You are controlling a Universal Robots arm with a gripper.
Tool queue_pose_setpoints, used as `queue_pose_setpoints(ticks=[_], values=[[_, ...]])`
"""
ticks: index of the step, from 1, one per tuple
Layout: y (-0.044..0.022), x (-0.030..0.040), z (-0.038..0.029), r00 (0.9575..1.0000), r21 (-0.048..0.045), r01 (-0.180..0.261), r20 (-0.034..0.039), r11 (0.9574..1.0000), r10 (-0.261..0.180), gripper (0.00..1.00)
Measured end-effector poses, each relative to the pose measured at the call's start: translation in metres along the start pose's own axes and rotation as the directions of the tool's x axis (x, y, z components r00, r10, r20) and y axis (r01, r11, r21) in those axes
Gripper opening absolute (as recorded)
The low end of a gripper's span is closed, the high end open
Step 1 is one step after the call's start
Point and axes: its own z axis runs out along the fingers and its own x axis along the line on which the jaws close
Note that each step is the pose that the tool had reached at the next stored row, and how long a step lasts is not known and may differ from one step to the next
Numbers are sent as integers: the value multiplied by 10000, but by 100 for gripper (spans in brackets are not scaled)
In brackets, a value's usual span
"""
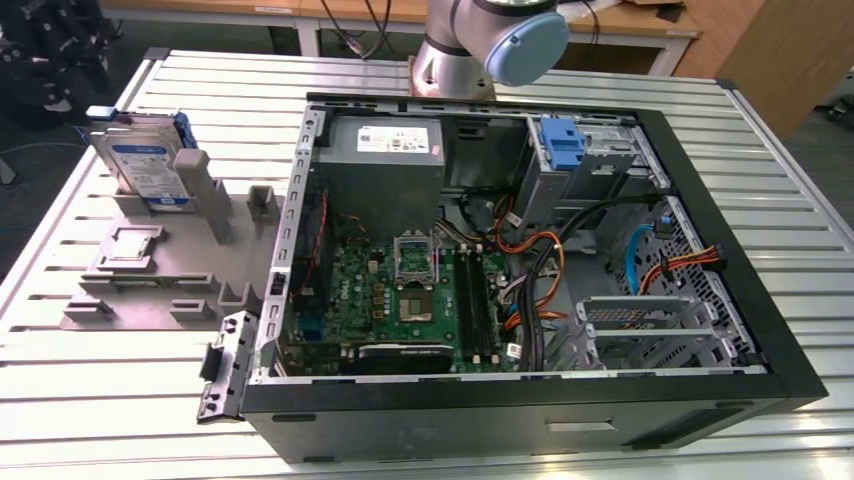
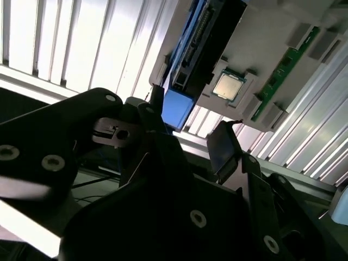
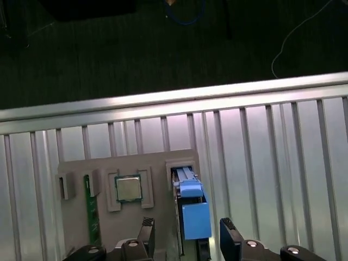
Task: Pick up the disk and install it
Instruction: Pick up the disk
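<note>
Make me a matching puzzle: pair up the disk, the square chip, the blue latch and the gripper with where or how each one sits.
1 disk
2 square chip
3 blue latch
4 gripper

A inside the computer case
B open, holding nothing
C upright in the grey holder
D flat in a recess

Pairs: 1-C, 2-D, 3-A, 4-B

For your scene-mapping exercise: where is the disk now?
On the exterior view's left, the disk stands upright in the grey holder, outside the case, next to the chip.
</note>
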Motion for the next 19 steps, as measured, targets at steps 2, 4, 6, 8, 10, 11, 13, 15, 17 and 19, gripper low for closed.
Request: queue_pose_setpoints(ticks=[2,4,6,8,10,11,13,15,17,19], values=[[0,1,19,9997,-7,224,27,9997,-224,59],[3,1,35,9995,-11,301,57,9995,-301,59],[9,3,53,9994,-11,338,69,9994,-338,59],[18,4,76,9993,-11,357,73,9994,-357,59],[26,5,98,9993,-13,363,72,9993,-363,59],[30,6,110,9993,-12,365,72,9993,-365,59],[33,6,136,9993,-13,367,73,9993,-367,59],[34,5,162,9993,-11,375,73,9993,-375,59],[34,5,186,9992,-11,386,73,9993,-386,59],[35,5,206,9992,-3,392,73,9992,-392,59]])
